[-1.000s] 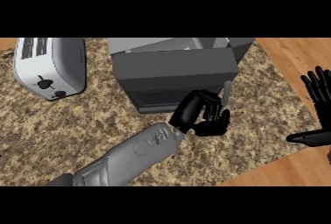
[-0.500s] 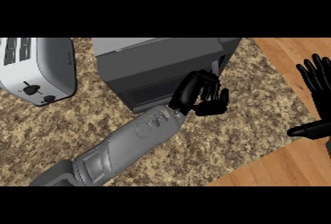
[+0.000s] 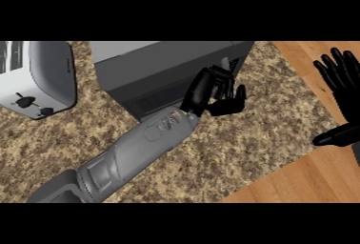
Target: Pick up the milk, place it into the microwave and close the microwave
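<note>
The grey microwave [image 3: 165,59] stands at the top middle of the head view, its dark front face [image 3: 151,97] turned toward me. My left forearm reaches diagonally up from the lower left. My left hand [image 3: 209,93] rests against the right end of that front face, with its fingers curled near the door edge and nothing in it. My right hand [image 3: 343,78] stays open at the right edge, fingers up, over the wooden surface. No milk carton shows anywhere in view. I cannot see inside the microwave.
A silver toaster [image 3: 36,76] stands at the left edge, beside the microwave. The counter [image 3: 253,138] is speckled brown stone. A wooden surface [image 3: 309,176] borders it at the lower right and up the right side.
My left hand has moved up against the microwave's front and its fingers have stayed curled. The view has tilted, so the toaster and microwave sit further left. The right hand has hardly moved.
</note>
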Robot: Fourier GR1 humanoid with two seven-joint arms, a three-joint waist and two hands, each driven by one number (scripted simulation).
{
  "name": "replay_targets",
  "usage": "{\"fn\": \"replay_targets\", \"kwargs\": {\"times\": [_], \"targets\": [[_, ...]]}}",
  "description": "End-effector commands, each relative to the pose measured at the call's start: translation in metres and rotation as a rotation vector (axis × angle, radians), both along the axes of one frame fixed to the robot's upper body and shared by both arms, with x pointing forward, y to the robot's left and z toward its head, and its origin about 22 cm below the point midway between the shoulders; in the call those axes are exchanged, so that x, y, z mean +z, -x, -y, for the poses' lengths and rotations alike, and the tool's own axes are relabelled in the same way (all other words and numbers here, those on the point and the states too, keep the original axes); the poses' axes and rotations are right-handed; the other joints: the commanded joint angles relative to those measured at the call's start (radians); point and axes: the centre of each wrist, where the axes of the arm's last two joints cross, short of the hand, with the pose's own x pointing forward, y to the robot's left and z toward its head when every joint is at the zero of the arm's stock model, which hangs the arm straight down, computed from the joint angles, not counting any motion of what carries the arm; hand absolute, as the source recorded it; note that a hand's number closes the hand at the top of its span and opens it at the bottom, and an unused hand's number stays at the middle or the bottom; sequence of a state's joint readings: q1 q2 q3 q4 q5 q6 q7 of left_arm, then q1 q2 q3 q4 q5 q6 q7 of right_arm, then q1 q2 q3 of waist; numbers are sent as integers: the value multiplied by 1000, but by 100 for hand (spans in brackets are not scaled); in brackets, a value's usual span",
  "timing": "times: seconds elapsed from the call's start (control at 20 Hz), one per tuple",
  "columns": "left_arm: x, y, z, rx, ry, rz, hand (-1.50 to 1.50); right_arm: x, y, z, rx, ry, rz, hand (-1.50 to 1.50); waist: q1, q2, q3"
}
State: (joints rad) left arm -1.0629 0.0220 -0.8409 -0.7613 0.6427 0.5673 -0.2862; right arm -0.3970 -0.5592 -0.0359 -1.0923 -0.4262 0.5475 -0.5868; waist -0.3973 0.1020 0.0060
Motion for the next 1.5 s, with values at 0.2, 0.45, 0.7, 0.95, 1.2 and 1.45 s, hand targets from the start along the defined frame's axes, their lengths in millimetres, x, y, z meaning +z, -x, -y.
{"fn": "replay_targets", "kwargs": {"times": [0.2, 0.45, 0.7, 0.95, 1.2, 1.45], "targets": [[16, -5, 13, -4, 13, 35, 150, 28, -9, -18, 237, 55, 55, 150, -21, 0, 3], [14, -6, 12, 8, 15, 32, 150, 47, -11, -46, 415, 107, 100, 150, -30, -4, 5], [15, -6, 12, 21, 30, 40, 150, 57, -9, -66, 504, 143, 111, 150, -41, 0, 6], [14, -6, 12, 52, 38, 40, 150, 62, -3, -74, 545, 165, 108, 150, -64, -2, 7], [13, -6, 12, 72, 47, 38, 150, 66, 3, -89, 585, 147, 126, 150, -77, -3, 7], [15, -7, 12, 98, 52, 54, 150, 66, 9, -94, 612, 152, 116, 150, -85, -4, 8]]}}
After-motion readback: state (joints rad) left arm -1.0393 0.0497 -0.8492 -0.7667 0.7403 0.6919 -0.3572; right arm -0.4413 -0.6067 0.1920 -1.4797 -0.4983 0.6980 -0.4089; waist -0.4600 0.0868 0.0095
